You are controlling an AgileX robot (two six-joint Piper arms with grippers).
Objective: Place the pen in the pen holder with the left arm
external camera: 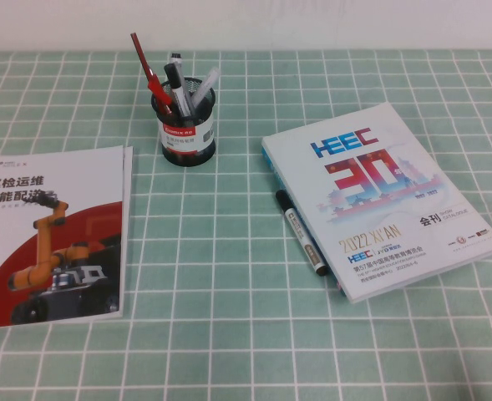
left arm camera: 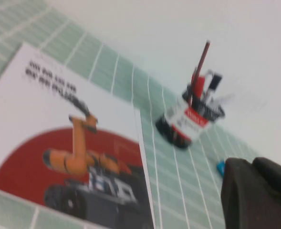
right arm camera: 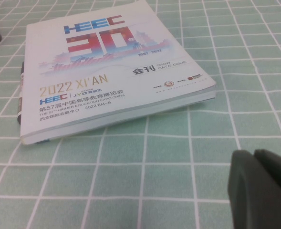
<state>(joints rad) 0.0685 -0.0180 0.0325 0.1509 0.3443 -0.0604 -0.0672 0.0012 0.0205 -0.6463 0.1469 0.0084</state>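
A white catalogue (external camera: 379, 196) lies on the green checked tablecloth (external camera: 229, 317), well apart from a red-and-white brochure (external camera: 49, 238). A thin red pen (external camera: 149, 75) leans upright beside white pens (external camera: 202, 88).

I see a bench (external camera: 229, 334) covered in a green cloth with a white grid. Lying flat at its left side is a brochure (external camera: 53, 238) with an orange robot arm printed on a red field. Toward the back stands the pen holder (external camera: 187, 134), upright, with pens sticking out. On the right lies a thick white catalogue (external camera: 383, 196), turned at an angle. The pen (external camera: 301, 231) lies on the cloth right along the catalogue's left edge, black cap toward the back.
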